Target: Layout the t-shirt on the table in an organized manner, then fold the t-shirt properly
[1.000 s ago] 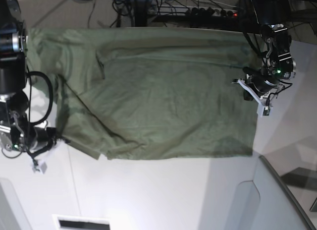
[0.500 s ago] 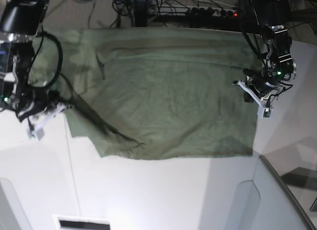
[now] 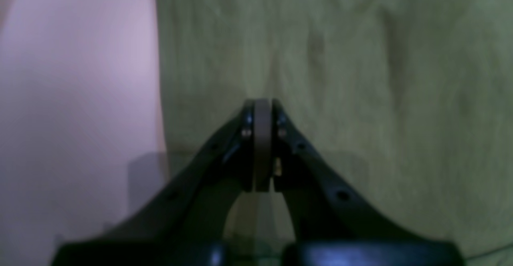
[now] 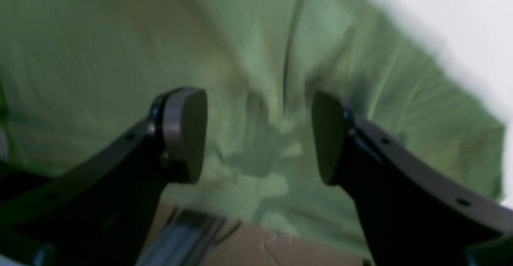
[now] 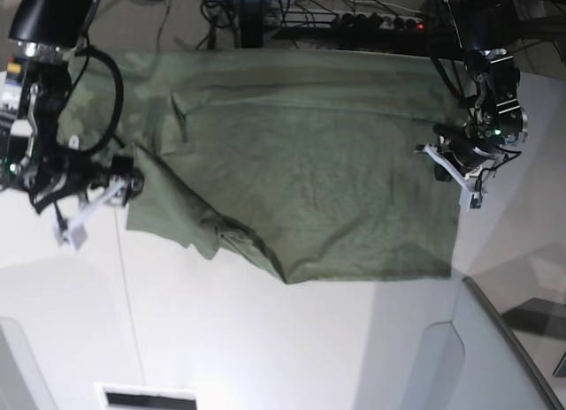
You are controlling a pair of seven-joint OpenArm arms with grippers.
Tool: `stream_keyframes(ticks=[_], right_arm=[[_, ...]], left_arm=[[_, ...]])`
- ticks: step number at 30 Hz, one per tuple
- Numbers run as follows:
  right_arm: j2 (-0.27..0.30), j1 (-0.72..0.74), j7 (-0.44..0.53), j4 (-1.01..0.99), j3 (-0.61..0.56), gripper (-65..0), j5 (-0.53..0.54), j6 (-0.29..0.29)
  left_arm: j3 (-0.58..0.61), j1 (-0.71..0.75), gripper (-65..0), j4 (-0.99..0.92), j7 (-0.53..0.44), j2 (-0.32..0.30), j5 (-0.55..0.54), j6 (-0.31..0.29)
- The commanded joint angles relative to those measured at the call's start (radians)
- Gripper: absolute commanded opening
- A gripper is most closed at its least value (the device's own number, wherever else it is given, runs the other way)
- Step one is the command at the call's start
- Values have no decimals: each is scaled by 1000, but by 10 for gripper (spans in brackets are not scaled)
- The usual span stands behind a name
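Lying spread across the upper middle of the base frame, the t-shirt (image 5: 301, 171) covers the table (image 5: 265, 339), its lower-left corner bunched and blurred. The right gripper (image 4: 258, 134) gapes apart over cloth; the left gripper (image 3: 262, 146) is pressed together, holding nothing visible.

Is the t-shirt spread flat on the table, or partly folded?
Partly folded: the t-shirt lies mostly spread, with its near corner turned over.
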Motion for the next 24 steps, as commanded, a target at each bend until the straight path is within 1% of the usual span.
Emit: stream_keyframes(ticks=[1, 3, 5, 8, 11, 15, 17, 19, 23, 24], right_arm=[[26, 61, 39, -31, -3, -269, 12, 1], [54, 148, 87, -178, -58, -269, 12, 1], [95, 237, 156, -347, -130, -270, 12, 1], [120, 332, 294, -578, -216, -272, 12, 1], [133, 392, 383, -732, -259, -272, 12, 1], [137, 420, 443, -824, -265, -272, 12, 1], [137, 428, 463, -842, -267, -272, 12, 1], [132, 429, 475, -859, -267, -273, 12, 1], [126, 429, 497, -879, -264, -273, 12, 1], [117, 429, 497, -879, -265, -273, 12, 1]], left_arm=[[-2, -15, -650, 17, -19, -15, -10, -2], [-5, -15, -650, 21, -19, -15, -10, -2], [-7, -15, -650, 21, -19, -15, -10, -2], [-7, -13, -650, 21, -19, -15, -10, -2], [-8, -6, -650, 21, -19, -18, -10, -2], [-8, -1, -650, 17, -21, -37, -10, -2], [-8, -1, -650, 17, -44, -37, -10, -2], [-8, 0, -650, 11, -72, -37, -10, -2], [-8, 8, -650, 11, -78, -37, -10, -2], [-8, 8, -650, 11, -79, -37, -10, -2]])
